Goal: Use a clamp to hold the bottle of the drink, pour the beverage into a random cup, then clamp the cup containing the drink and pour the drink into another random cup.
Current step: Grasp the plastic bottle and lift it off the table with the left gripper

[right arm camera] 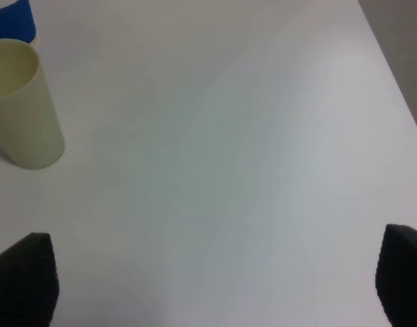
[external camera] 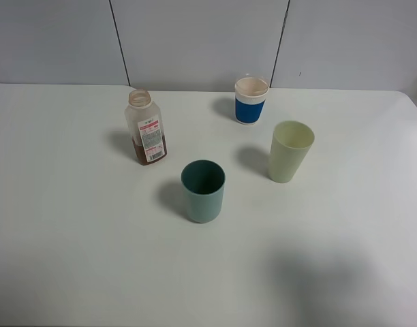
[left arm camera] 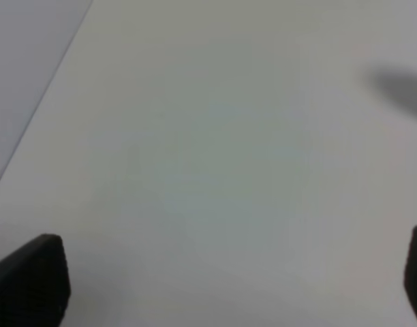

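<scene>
while only the high view shows the bottle [external camera: 146, 129] left of the teal cup [external camera: 203, 191], only wrist views show the left gripper [left arm camera: 222, 279] and right gripper [right arm camera: 212, 279], spread wide, empty.

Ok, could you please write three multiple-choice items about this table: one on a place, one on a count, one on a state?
1. In the high view the teal cup stands:
A. nearest the front edge
B. at the back by the wall
C. at the far left edge

2. How many cups are on the table?
A. two
B. three
C. four

3. The bottle is:
A. lying on its side
B. standing, no cap on
C. tilted over a cup

Key:
1 A: the pale yellow-green cup and the blue-banded cup stand farther back.
2 B: those two plus the teal one.
3 B: its open neck points up.
</scene>
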Controlling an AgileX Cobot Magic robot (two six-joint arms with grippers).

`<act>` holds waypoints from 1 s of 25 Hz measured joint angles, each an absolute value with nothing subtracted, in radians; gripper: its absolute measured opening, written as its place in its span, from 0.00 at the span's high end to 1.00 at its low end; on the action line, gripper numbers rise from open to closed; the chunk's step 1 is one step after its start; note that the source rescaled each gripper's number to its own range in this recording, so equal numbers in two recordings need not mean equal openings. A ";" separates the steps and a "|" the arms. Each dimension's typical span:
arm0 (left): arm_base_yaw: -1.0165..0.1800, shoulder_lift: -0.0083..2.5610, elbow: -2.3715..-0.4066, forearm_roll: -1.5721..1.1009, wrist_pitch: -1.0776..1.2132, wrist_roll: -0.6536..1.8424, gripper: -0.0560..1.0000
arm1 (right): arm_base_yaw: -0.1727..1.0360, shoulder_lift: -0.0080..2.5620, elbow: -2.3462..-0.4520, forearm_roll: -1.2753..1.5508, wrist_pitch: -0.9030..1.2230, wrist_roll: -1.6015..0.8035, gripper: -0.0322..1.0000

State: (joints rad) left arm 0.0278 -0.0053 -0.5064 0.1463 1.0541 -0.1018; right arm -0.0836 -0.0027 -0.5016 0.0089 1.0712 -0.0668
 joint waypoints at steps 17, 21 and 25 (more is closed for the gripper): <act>0.028 -0.005 -0.506 0.145 1.054 -0.097 0.00 | -0.084 -0.003 -0.502 0.009 1.071 -0.067 0.23; 0.028 0.001 -0.529 0.125 0.998 -0.083 0.00 | -0.084 -0.003 -0.502 0.009 1.071 -0.067 0.23; 0.028 0.063 -0.556 0.114 0.896 -0.078 0.00 | -0.084 -0.003 -0.502 0.009 1.071 -0.067 0.23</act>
State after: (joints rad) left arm 0.0278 0.0630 -0.5557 0.1140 0.8965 -0.0776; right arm -0.0836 -0.0027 -0.5016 0.0089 1.0712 -0.0668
